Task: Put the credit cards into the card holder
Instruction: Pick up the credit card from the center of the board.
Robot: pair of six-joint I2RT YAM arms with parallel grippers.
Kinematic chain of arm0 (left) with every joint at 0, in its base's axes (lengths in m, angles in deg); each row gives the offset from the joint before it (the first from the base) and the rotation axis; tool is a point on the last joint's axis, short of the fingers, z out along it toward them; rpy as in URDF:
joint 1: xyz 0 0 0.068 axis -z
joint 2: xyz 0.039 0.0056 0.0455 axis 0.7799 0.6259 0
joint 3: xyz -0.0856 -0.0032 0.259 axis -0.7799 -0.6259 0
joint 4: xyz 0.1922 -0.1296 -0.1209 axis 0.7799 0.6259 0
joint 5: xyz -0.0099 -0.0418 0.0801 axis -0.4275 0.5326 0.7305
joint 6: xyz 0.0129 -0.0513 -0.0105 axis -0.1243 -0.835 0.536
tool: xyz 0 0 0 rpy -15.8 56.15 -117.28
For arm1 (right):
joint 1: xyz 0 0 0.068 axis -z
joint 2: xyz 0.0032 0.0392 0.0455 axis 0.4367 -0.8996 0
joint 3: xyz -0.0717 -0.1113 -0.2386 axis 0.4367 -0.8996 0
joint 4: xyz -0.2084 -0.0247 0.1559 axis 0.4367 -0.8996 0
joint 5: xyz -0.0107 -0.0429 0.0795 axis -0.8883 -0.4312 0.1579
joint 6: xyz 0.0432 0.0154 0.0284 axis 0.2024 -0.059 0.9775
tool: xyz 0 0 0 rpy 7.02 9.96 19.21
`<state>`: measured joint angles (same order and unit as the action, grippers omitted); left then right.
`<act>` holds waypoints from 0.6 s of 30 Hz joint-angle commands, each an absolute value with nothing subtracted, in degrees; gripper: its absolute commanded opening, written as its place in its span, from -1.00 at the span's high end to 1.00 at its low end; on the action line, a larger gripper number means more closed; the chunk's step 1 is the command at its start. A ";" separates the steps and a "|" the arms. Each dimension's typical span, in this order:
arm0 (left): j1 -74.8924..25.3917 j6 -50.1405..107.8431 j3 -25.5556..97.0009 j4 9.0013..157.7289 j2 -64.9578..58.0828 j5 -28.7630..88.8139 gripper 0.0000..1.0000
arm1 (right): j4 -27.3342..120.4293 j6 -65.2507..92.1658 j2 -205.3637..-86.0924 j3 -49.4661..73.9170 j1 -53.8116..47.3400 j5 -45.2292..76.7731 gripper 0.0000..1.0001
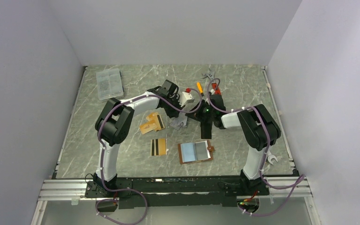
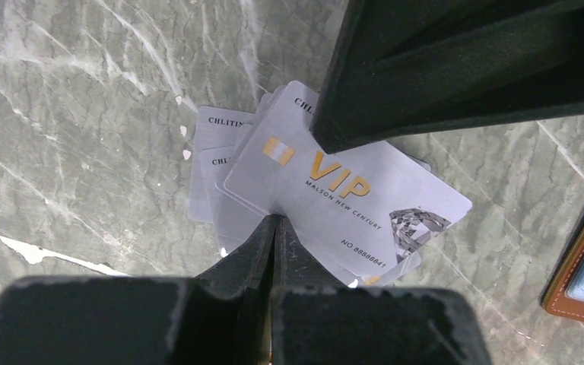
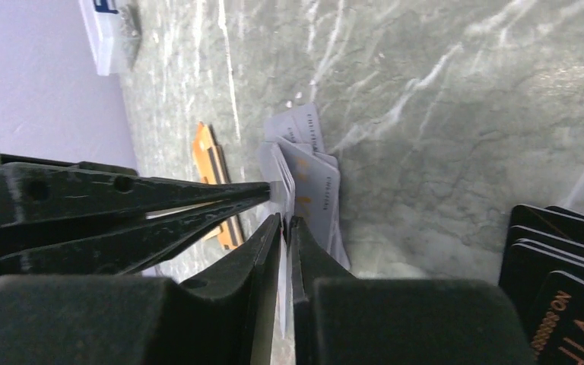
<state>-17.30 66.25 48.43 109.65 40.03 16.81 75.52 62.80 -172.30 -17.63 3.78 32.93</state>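
Note:
A silver-grey VIP credit card (image 2: 350,190) is lifted above a fanned pile of silver credit cards (image 2: 214,156) on the marble table. My left gripper (image 2: 276,219) is shut on its near edge. My right gripper (image 3: 285,220) is shut on the same card, which shows edge-on between its jaws; its fingers (image 2: 456,68) reach in over the card's far edge. The card holder (image 1: 195,151) lies open and flat nearer the arm bases, clear sleeves up, and its tan corner (image 2: 578,285) shows at the side. Orange credit cards (image 1: 151,123) and a gold, black-striped one (image 1: 158,146) lie to the left.
A clear plastic box (image 1: 109,83) sits at the back left. Small orange, red and grey objects (image 1: 199,87) lie at the back centre. Dark cards with orange print (image 3: 563,296) lie close to my right gripper. White walls enclose the table on three sides.

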 commanded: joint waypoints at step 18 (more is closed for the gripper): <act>-19.81 64.90 47.61 110.57 36.14 7.49 0.88 | 73.12 60.91 -169.98 -15.79 1.24 32.24 0.76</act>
<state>-18.13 65.80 47.98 110.99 40.03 10.91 77.49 64.18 -172.68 -17.41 1.79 34.55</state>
